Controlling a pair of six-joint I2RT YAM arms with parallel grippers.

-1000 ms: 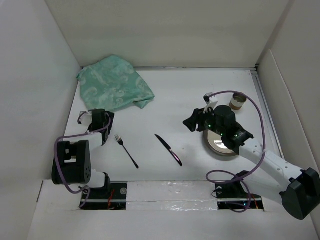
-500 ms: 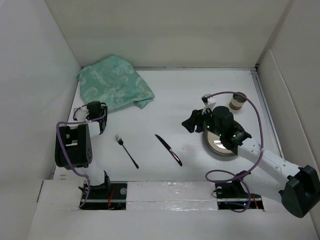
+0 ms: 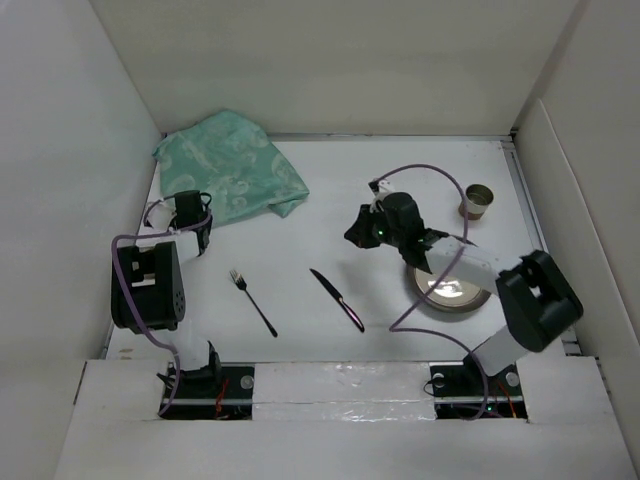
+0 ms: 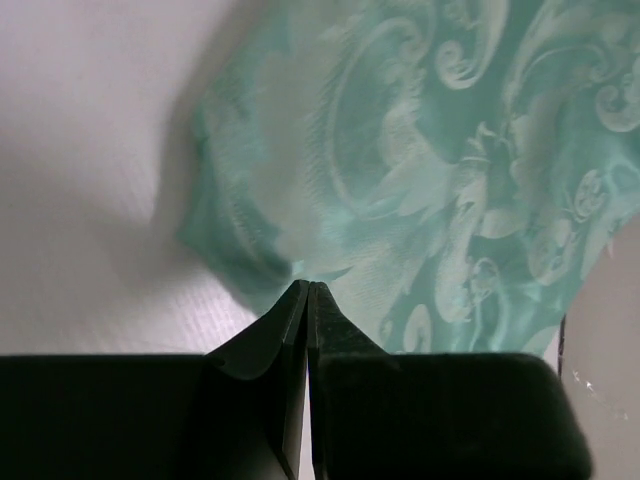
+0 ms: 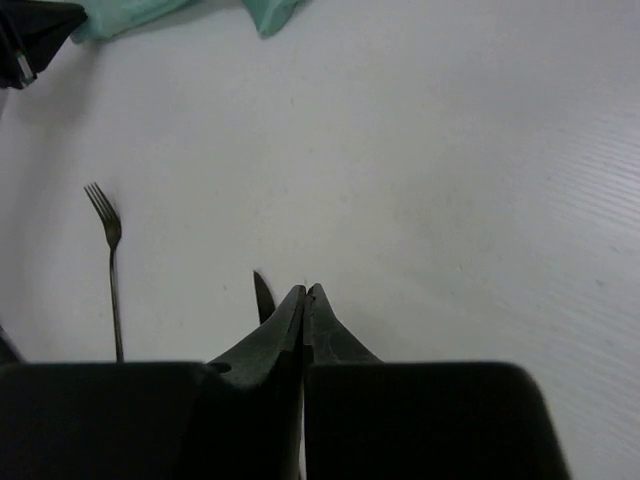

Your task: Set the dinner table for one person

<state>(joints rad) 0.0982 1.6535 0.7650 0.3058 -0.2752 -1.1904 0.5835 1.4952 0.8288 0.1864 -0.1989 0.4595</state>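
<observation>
The dinner table (image 3: 330, 190) is the white tabletop. A crumpled green placemat cloth (image 3: 228, 165) lies at its back left. My left gripper (image 3: 188, 207) is at the cloth's near edge; in the left wrist view its jaws (image 4: 308, 286) are pressed together on the edge of the cloth (image 4: 450, 180). A fork (image 3: 252, 300) and a knife (image 3: 337, 299) lie near the front. My right gripper (image 3: 360, 230) hovers shut over bare table, left of the plate (image 3: 470, 298). The right wrist view shows its tips (image 5: 305, 290) above the knife's point (image 5: 262, 295), with the fork (image 5: 111, 270) to the left.
A small brown cup (image 3: 477, 200) stands at the back right, beyond the plate. White upright panels (image 3: 60, 200) wall in the table on the left, back and right. The right arm's purple cable (image 3: 440, 175) loops above the plate.
The left gripper moved back to the cloth's near edge and went from open to shut. The right gripper swung left and back, off the plate, and closed.
</observation>
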